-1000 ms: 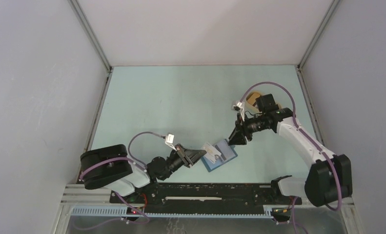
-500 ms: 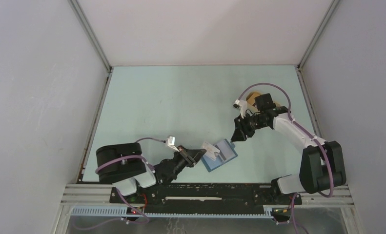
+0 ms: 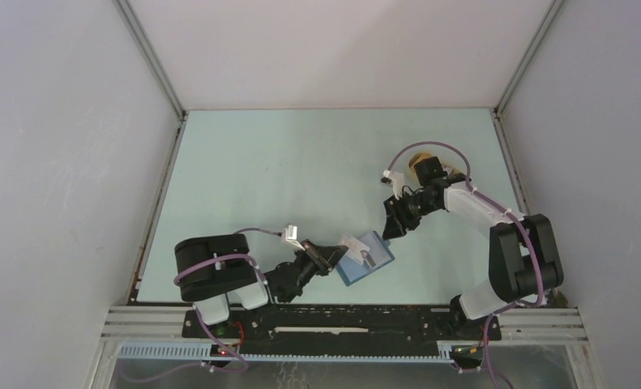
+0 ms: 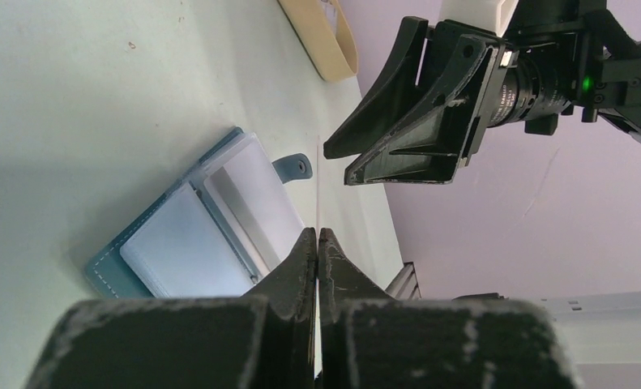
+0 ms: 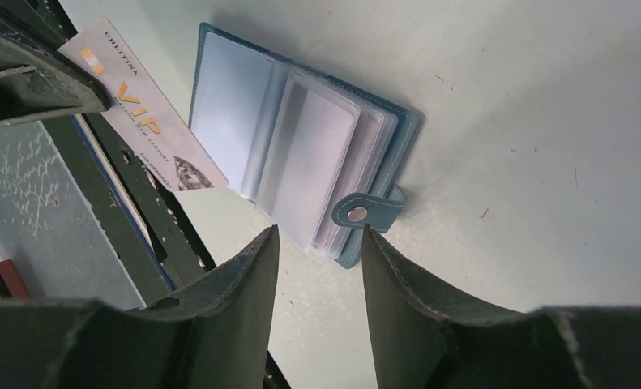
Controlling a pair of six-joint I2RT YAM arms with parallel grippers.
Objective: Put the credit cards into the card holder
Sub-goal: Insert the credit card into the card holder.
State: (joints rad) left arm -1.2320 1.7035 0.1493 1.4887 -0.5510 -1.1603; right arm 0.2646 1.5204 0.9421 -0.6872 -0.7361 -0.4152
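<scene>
Item: small teal-blue folding card holder (image 5: 301, 154) with snap tab, lying open on the pale green counter (image 3: 301, 162), clear inner pockets facing up, near the front edge between the two arms.
Item: thin whitish credit card (image 5: 143, 113) printed "VIP", clamped in the left tool (image 4: 318, 235), free corner over the holder's left page; whether they touch cannot be told.
Item: right tool (image 5: 317, 235), fingers apart, empty, hanging above the snap tab.
Item: tan oval tray (image 4: 325, 40), behind the right wrist, well apart from the holder.

Pale green table (image 3: 284, 178). Lower centre of frame: teal card holder (image 3: 375, 259) lying open and flat on it. Centre right: tan tray (image 3: 418, 164), partly hidden.
</scene>
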